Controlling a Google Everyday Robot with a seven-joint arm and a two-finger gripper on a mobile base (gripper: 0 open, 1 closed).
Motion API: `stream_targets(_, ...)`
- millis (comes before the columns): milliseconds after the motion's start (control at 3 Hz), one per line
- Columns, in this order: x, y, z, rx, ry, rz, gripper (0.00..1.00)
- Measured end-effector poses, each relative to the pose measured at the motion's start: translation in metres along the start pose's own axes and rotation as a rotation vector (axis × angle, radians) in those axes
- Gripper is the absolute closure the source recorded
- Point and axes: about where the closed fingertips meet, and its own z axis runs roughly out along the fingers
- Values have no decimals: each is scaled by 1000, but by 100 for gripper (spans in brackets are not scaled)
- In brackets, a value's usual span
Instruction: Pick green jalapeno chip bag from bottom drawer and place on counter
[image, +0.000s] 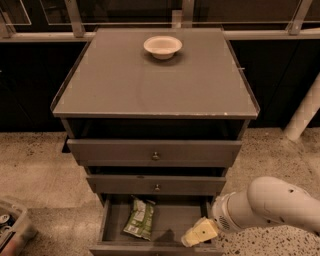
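Note:
The green jalapeno chip bag (139, 218) lies flat in the left half of the open bottom drawer (170, 220), olive green with pale ends. My gripper (198, 233) hangs at the end of the white arm, low over the drawer's right front part, to the right of the bag and apart from it. It holds nothing that I can see. The counter (150, 85) is the wide grey top of the cabinet above.
A white bowl (162, 46) stands at the back middle of the counter. Two shallower drawers with small knobs (155, 156) stick out above the bottom drawer. A bin (12, 227) sits on the speckled floor at the lower left. A white post (305, 112) stands at the right.

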Motion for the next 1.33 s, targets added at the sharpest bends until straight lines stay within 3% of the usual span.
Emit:
stream_targets(333,11,-6,9,-15,0,56,0)
stream_targets(667,26,-10,46,-60,-42,132,0)
stream_targets(1000,41,-10,111,-137,-94,226,0)
stream_targets(1333,41,-10,111,-137,-94,226,0)
